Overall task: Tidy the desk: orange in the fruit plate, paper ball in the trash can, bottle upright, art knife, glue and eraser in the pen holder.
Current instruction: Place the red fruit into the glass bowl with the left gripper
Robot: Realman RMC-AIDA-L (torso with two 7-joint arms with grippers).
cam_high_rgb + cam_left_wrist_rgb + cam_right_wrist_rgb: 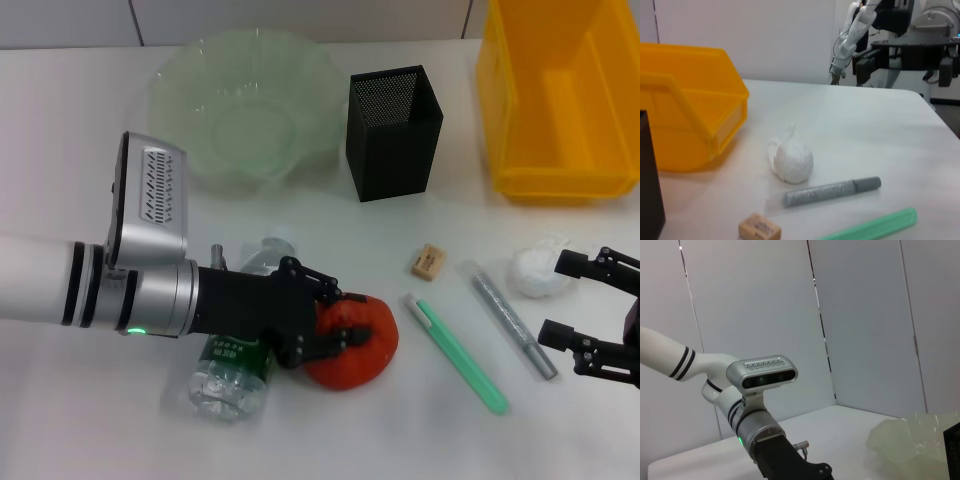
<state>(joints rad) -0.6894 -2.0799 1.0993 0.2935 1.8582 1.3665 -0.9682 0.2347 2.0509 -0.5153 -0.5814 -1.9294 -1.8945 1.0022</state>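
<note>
While reaching low and level, left pincer (338,325) closes on the orange (357,345).

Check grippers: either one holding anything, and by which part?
The left gripper has its fingers closing around the orange, at its left side, beside the lying bottle. The right gripper is open near the paper ball, holding nothing.

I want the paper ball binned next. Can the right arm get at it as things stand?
Probably yes: the right gripper stands open near the paper ball but higher up, with nothing between. The silver glue stick lies nearby but not across that path.
</note>
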